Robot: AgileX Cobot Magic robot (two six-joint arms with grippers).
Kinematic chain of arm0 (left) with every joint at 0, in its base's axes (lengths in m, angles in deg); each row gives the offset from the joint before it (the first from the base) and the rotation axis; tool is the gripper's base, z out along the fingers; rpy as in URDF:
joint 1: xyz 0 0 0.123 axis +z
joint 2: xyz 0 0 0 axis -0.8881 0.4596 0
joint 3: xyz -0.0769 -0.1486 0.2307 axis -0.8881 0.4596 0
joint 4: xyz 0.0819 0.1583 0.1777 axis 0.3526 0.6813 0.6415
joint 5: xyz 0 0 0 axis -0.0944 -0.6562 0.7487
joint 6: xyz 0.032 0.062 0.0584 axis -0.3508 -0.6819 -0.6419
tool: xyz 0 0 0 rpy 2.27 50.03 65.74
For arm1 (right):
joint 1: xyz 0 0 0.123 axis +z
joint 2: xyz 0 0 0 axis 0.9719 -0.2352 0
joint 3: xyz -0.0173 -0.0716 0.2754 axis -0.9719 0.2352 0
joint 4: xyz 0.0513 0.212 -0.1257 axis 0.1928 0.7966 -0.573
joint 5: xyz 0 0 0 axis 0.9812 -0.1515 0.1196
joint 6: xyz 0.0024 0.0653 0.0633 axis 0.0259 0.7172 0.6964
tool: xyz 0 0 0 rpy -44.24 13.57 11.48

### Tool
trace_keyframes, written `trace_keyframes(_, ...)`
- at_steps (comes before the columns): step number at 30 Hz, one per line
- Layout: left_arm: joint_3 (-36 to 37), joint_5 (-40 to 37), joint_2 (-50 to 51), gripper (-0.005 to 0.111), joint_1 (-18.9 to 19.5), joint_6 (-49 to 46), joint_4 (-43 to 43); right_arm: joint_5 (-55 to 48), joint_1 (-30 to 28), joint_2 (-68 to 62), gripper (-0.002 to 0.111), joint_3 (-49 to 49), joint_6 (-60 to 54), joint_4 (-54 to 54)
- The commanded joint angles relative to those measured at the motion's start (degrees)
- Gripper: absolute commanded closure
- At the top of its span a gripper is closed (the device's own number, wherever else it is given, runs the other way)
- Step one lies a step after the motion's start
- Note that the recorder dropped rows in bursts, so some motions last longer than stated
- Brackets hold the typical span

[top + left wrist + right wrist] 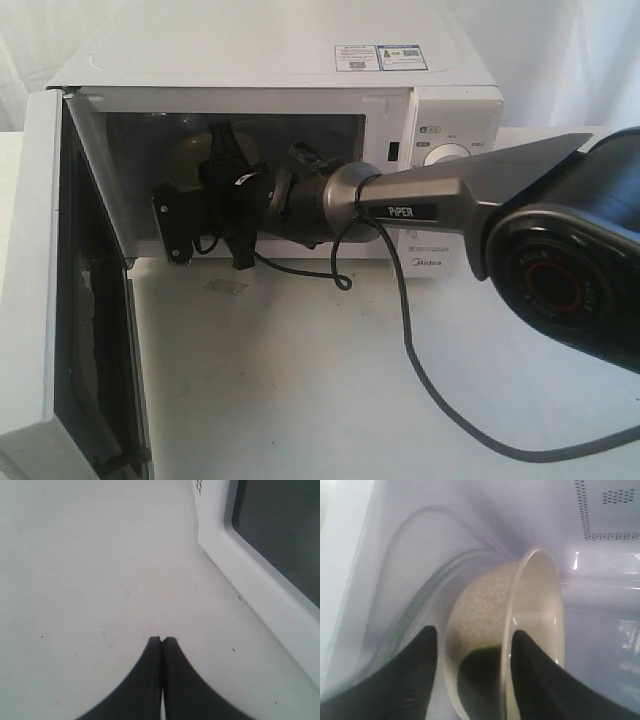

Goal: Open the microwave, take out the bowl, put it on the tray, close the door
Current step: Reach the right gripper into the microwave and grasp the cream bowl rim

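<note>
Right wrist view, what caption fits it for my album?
Right gripper straddles the rim of the cream bowl inside the microwave.

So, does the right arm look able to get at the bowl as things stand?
Probably yes: the door stands wide open and the right gripper is inside the microwave, its open fingers straddling the bowl at its rim.

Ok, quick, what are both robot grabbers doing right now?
Left gripper: closed, empty.
Right gripper: fingers either side of the bowl wall; can't tell if it's squeezing.
</note>
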Motion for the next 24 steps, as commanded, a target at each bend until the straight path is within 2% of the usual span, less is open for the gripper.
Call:
trace_keyframes(1,0.2,-0.1,-0.2,0.107,0.1,0.3,-0.1,-2.5,-0.5,0.0,0.079,-0.2,0.2,0.3)
trace_keyframes(3,0.2,-0.1,-0.2,0.107,0.1,0.3,-0.1,-3.4,-0.5,0.0,0.092,-0.2,0.2,0.8)
trace_keyframes(7,0.2,-0.1,-0.2,0.107,0.1,0.3,-0.1,-3.6,-0.5,0.0,0.108,-0.2,0.2,1.7)
trace_keyframes(24,0.2,-0.1,-0.2,0.107,0.1,0.3,-0.1,-6.7,-0.5,5.4,0.108,3.0,3.0,2.7)
